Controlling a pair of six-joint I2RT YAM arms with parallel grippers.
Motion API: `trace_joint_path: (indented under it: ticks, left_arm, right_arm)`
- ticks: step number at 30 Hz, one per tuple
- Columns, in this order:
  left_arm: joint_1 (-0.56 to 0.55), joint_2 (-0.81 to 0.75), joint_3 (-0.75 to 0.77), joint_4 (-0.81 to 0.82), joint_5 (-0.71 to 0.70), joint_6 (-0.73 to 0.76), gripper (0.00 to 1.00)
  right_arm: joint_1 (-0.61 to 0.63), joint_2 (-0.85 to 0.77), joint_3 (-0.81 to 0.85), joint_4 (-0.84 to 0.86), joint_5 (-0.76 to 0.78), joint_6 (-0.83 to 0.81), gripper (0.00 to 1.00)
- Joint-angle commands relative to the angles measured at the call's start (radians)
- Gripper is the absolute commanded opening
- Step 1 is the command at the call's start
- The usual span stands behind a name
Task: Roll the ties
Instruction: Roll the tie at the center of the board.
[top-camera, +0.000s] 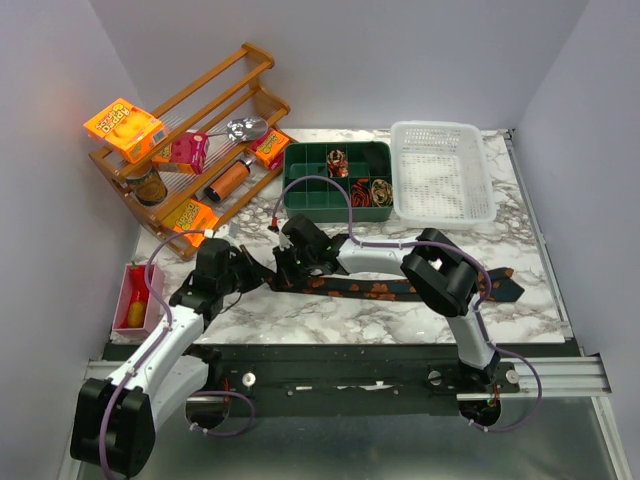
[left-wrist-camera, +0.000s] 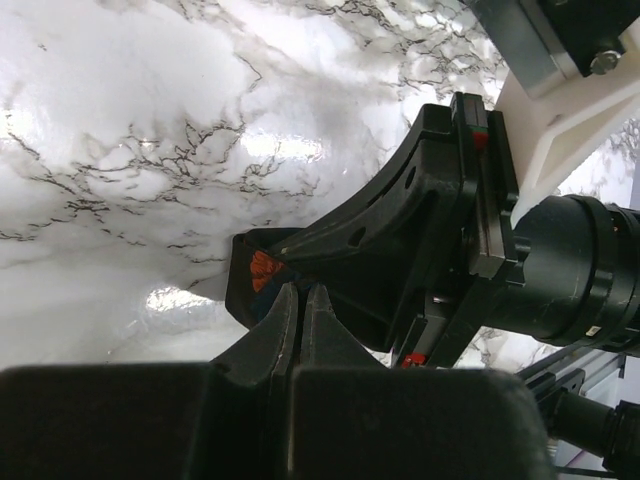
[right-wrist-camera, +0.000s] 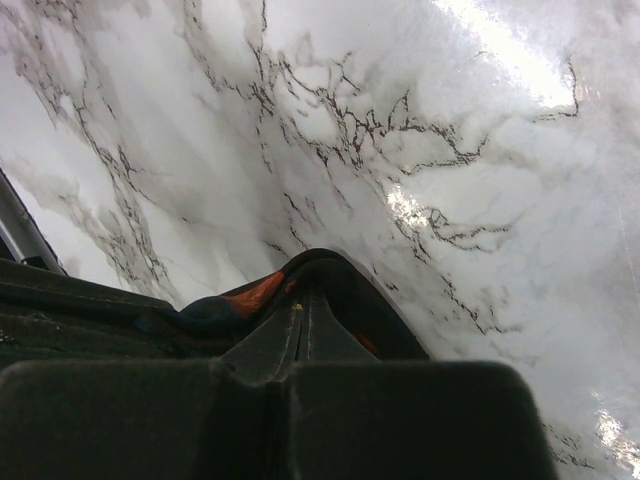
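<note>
As left hand (left-wrist-camera: 300, 300) and right hand (right-wrist-camera: 300, 312) work at the tie (top-camera: 372, 289), coils (top-camera: 379, 190) occupy green tray (top-camera: 301, 203).

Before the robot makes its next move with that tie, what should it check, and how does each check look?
1. Right end effector gripping the tie: ok, its fingers are shut with fabric bunched at the tips.
2. Left end effector gripping the tie: cannot tell. Its fingers are shut, but the fabric shows just past them.
3. Rest of the tie lying straight on the table: ok.
4. Room between the two end effectors: not ok, they crowd together at one end of the tie.
5. Free compartment in the green organizer: ok, several look empty.
</note>
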Motion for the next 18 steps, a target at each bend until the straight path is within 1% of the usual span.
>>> trace_joint_path:
  ticks: [1, 5, 9, 12, 18]
  left_arm:
    - [-0.015, -0.004, 0.025, 0.060, 0.039, -0.016, 0.00]
    - [-0.032, -0.002, 0.006, 0.097, 0.042, -0.036, 0.00]
    - [-0.044, -0.006, 0.000, 0.099, 0.024, -0.042, 0.00]
    - [-0.049, -0.003, 0.005, 0.074, -0.004, -0.030, 0.00]
    - [-0.052, -0.002, 0.049, -0.039, -0.082, 0.019, 0.00]
  right_arm:
    - [0.002, 0.013, 0.008, -0.032, 0.001, 0.000, 0.01]
    - [0.001, 0.028, 0.014, -0.033, -0.019, 0.004, 0.01]
    - [0.002, 0.030, 0.015, -0.039, -0.033, 0.009, 0.01]
    - [0.001, 0.007, 0.020, -0.062, -0.042, 0.003, 0.01]
    - [0.002, -0.091, 0.056, -0.133, -0.055, -0.017, 0.01]
